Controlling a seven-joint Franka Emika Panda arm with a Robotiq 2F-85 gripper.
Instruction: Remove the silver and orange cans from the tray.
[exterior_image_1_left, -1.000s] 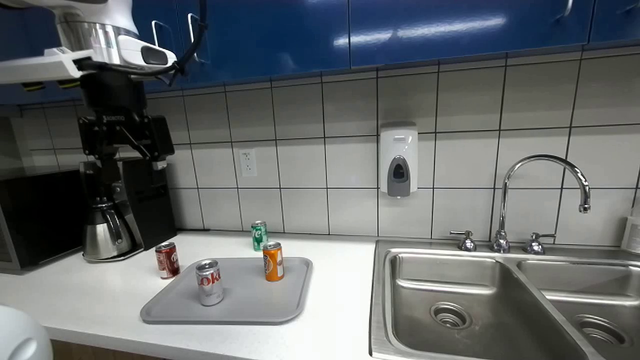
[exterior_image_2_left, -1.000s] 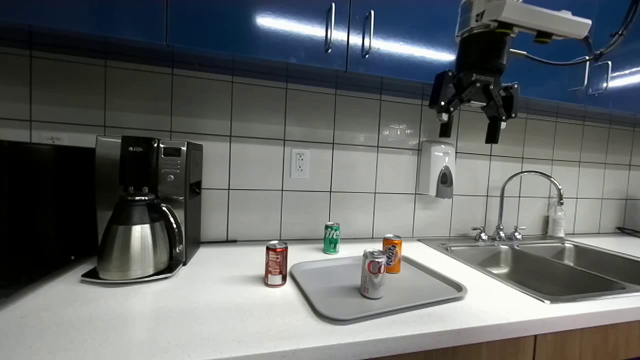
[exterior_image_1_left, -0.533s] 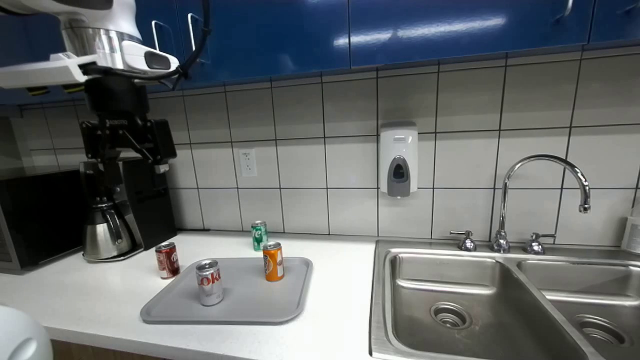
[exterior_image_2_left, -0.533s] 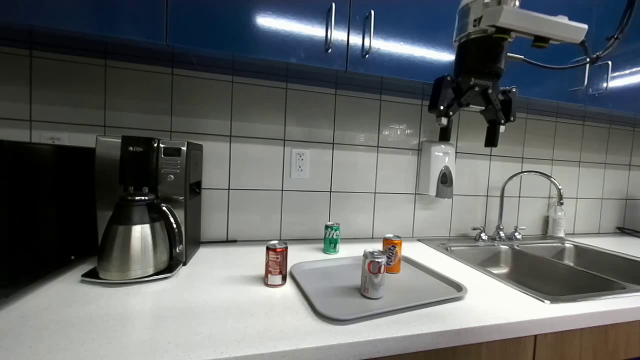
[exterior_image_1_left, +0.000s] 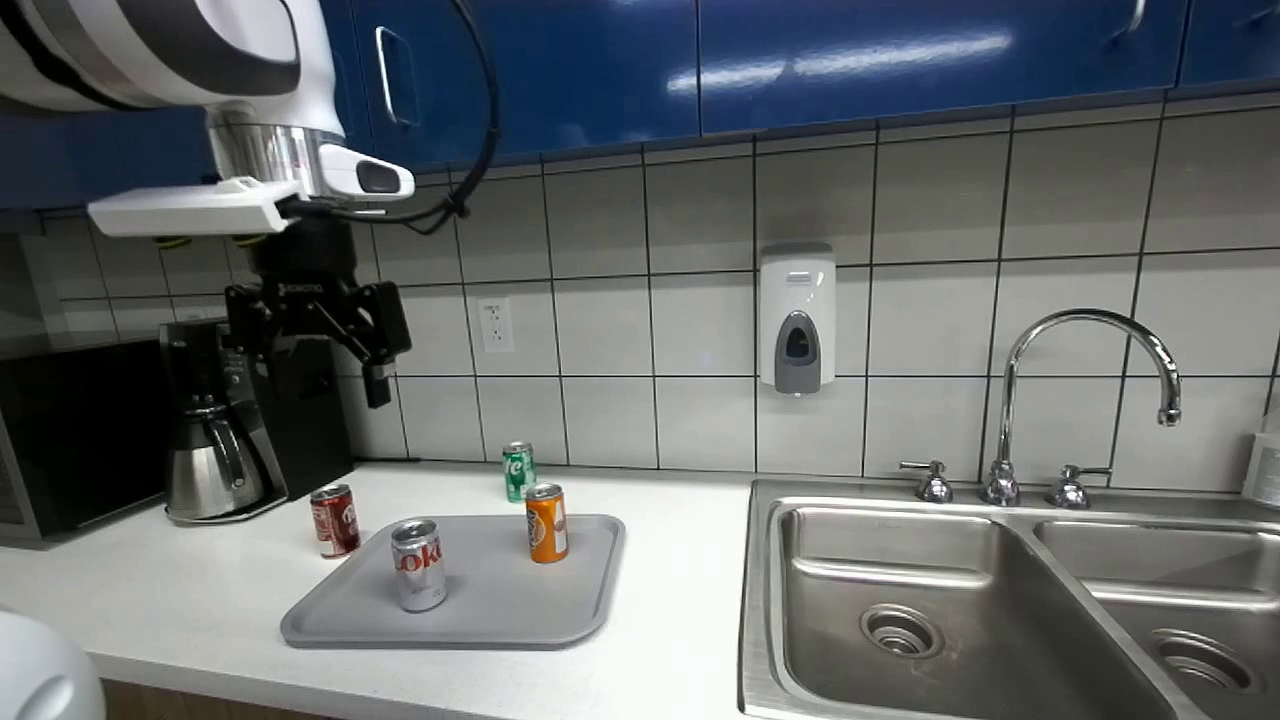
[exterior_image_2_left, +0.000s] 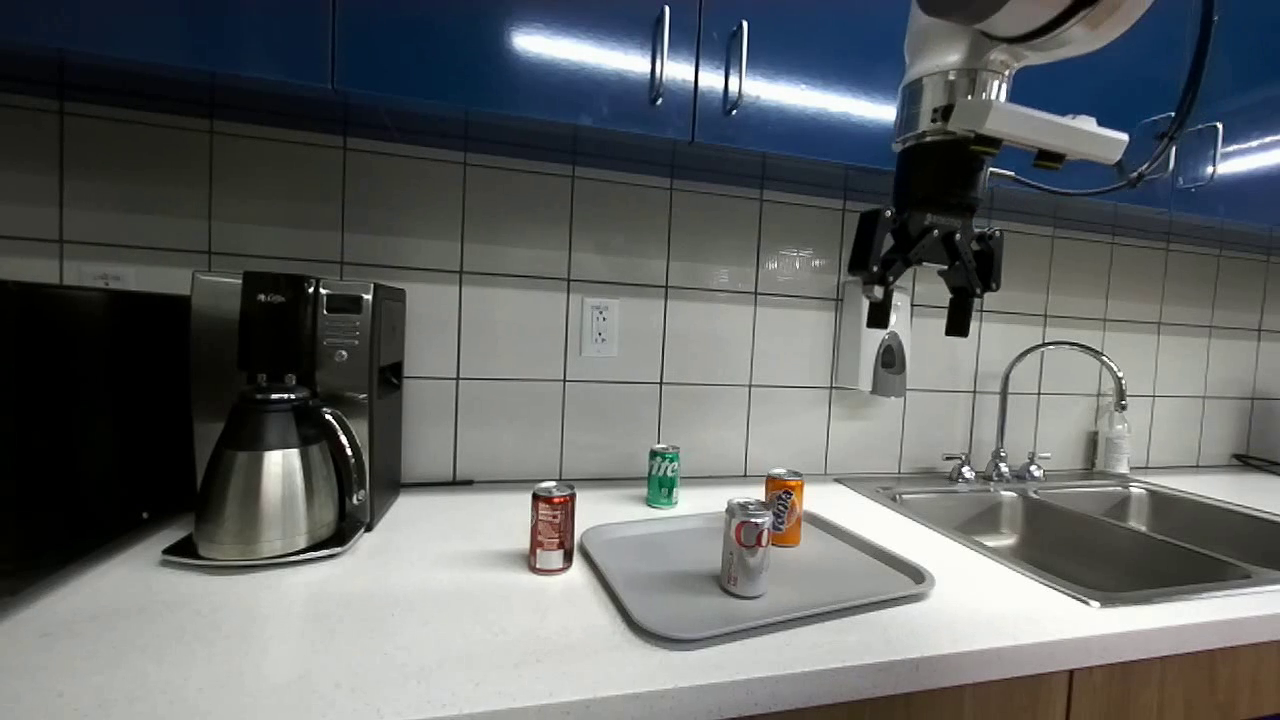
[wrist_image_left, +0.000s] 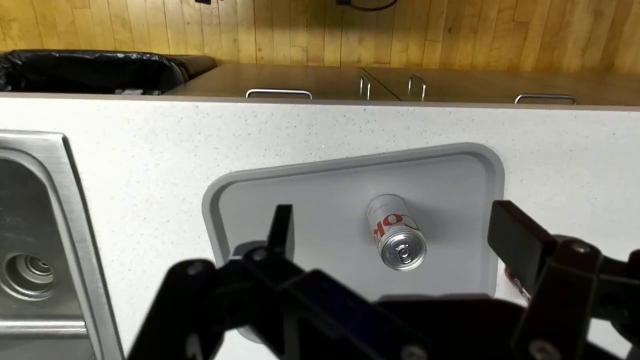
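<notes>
In an exterior view, a black two-fingered hand hangs in the air well above a white, speckled desk, its fingers spread wide apart. On a flat grey rectangular tray with rounded corners stand, both upright, a small silver drink can with reddish lettering and, partly covered behind it, a small orange drink can.

In an exterior view, the silver drink can is on the near left part of the tray and the orange drink can on the far right part. A dark red can stands upright on the desk just left of the tray; an upright green can with white lettering is just past the tray's far edge. To the right lies a double-basin steel sink with a curved chrome tap.

In the wrist view, the silver drink can shows in the gap between the spread fingers, well below them. Past the desk's near edge lies a yellowish wood-plank floor.
</notes>
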